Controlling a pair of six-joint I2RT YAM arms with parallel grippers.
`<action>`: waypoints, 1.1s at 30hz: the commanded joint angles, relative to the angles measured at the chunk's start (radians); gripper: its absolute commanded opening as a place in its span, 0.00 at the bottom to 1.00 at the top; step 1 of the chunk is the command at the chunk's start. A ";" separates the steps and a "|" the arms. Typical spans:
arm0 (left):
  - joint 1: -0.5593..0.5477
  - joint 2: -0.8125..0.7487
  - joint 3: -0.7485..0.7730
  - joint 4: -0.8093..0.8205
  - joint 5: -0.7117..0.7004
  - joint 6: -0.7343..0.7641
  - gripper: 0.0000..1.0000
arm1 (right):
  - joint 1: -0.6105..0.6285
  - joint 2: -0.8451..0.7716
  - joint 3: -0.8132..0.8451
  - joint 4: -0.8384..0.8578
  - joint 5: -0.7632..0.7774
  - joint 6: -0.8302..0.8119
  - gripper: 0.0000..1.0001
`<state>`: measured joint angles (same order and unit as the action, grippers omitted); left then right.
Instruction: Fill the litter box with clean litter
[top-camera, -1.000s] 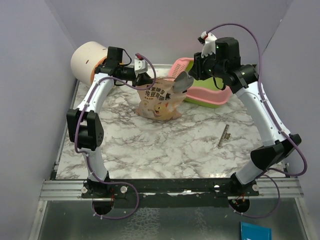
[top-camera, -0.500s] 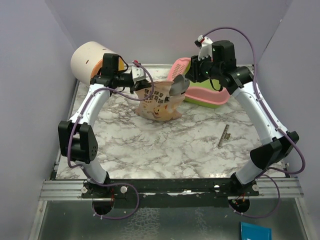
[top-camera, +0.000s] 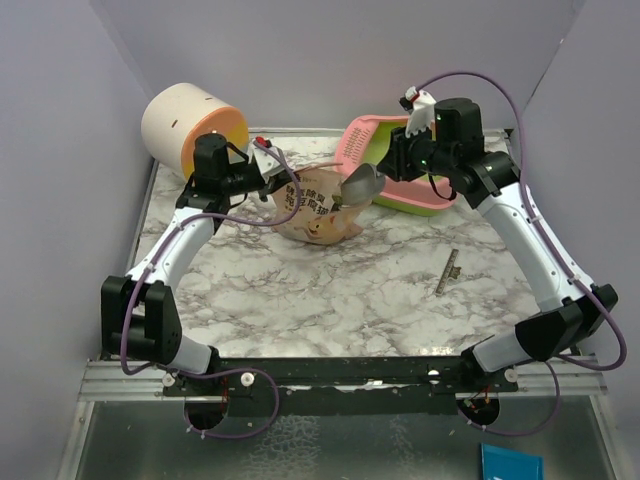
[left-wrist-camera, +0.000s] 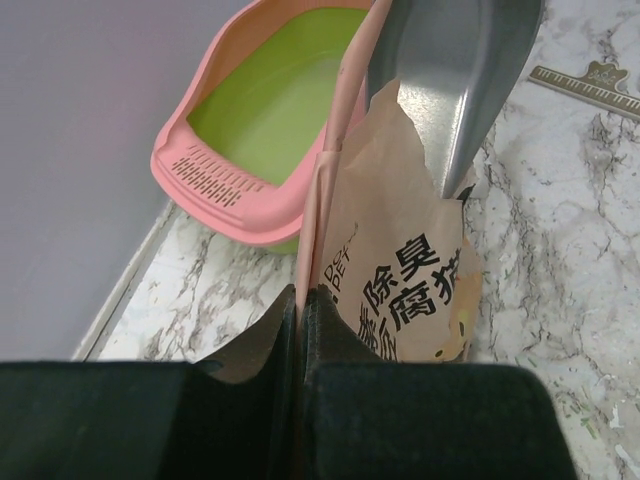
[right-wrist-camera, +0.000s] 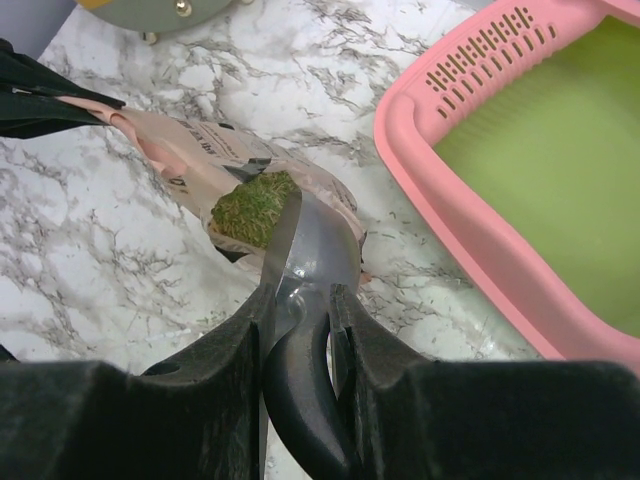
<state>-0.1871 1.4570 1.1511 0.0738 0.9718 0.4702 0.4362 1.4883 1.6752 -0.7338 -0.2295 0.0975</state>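
Observation:
The litter box (top-camera: 365, 140) with pink slotted rim and lime-green basin stands at the back right; its basin (right-wrist-camera: 560, 200) looks bare, and it also shows in the left wrist view (left-wrist-camera: 230, 175). A beige printed bag (top-camera: 315, 205) stands left of it. My left gripper (left-wrist-camera: 300, 300) is shut on the bag's pink top edge (left-wrist-camera: 335, 170). My right gripper (right-wrist-camera: 305, 300) is shut on the black handle of a grey metal scoop (right-wrist-camera: 320, 245). The scoop's blade (top-camera: 360, 183) is at the bag's mouth, where green litter (right-wrist-camera: 252, 208) shows.
A cream-and-orange cylinder (top-camera: 190, 125) lies at the back left, just behind my left arm. A small ruler-like strip (top-camera: 449, 271) lies on the marble table (top-camera: 330, 300) at the right. Purple walls close in on three sides.
My left arm has drawn the bag's edge a little toward the front. My right arm has swung down, bringing the scoop lower into the bag's mouth. The bag has slumped lower.

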 joint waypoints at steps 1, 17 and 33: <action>-0.037 -0.082 -0.028 0.186 -0.027 -0.040 0.00 | -0.001 -0.043 -0.020 0.013 -0.056 0.003 0.01; -0.080 -0.140 -0.117 0.302 -0.077 -0.079 0.00 | -0.001 -0.001 -0.050 0.092 -0.071 0.019 0.01; -0.107 -0.198 -0.302 0.584 -0.152 -0.250 0.00 | 0.027 0.127 -0.008 0.080 -0.092 0.023 0.01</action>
<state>-0.2649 1.3125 0.8566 0.4664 0.8196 0.2825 0.4423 1.5875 1.6474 -0.6861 -0.3183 0.1196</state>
